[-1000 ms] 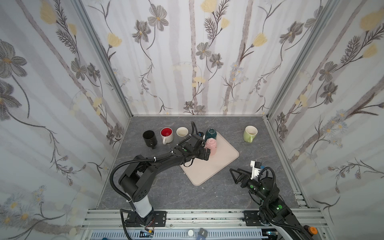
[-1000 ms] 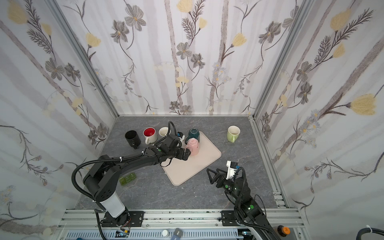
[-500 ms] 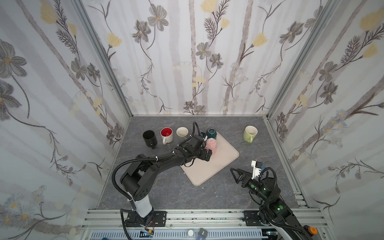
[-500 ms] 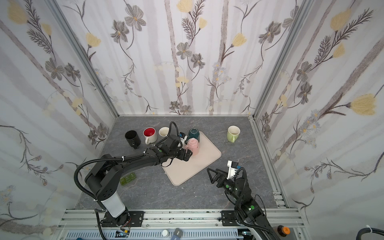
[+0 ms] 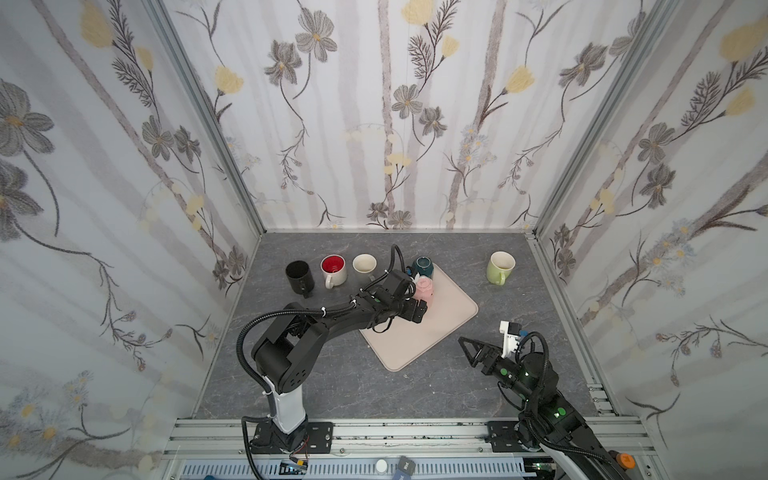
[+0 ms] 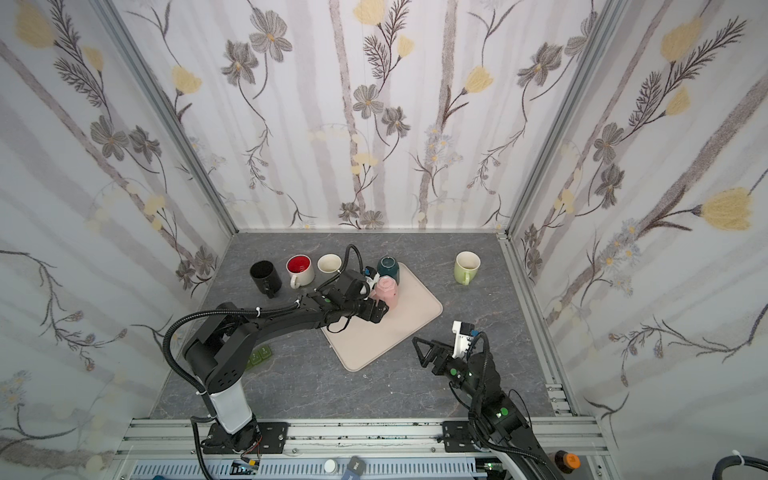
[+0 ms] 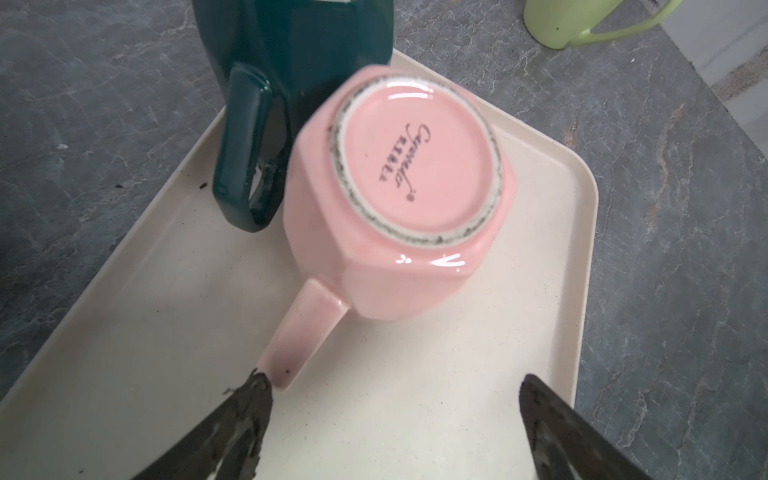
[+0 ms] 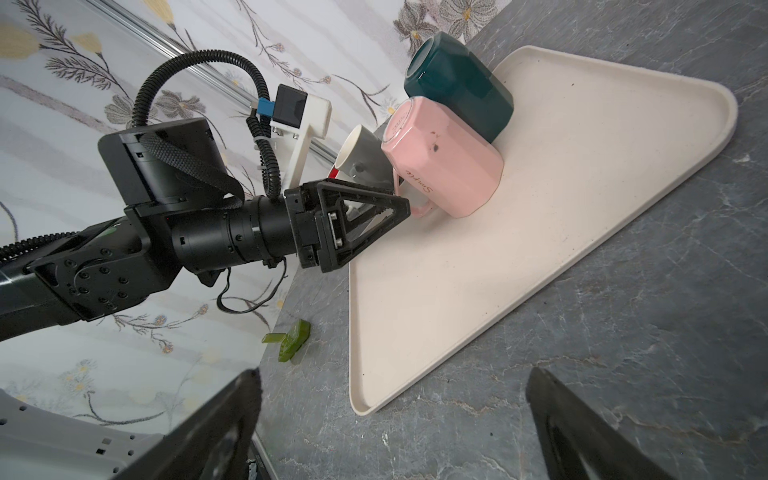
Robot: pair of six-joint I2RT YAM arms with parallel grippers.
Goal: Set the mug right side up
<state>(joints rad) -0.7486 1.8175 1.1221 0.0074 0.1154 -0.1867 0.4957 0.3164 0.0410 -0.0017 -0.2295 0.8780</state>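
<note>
**On the tray (image 7: 415, 415), pink mug (image 7: 399, 208) bottom-up, left gripper (image 7: 392, 386) open at its handle**

Near the tray's far corner in both top views: pink mug resting on its rim, base up, just beside a teal mug (image 5: 423, 266), likewise inverted.

From the left wrist alone: maker's print on the pink base, handle pointing back between the jaws, one fingertip (image 7: 249, 403) right at the handle's end, the other well off to the side. Spread wide, gripping nothing.

From the right wrist alone: a word printed on the mug's wall by the handle, dark specks higher up, and green pieces (image 8: 291, 338) on the table (image 8: 623, 332) beside the tray.

From above only: black mug (image 5: 298, 276), red-lined mug (image 5: 333, 270) and cream mug (image 5: 364, 264) upright in a row behind the left arm, green mug (image 5: 500, 266) apart on the right.

Over bare table off the tray's near edge: right gripper (image 5: 467, 351), jaws fully apart, empty.
</note>
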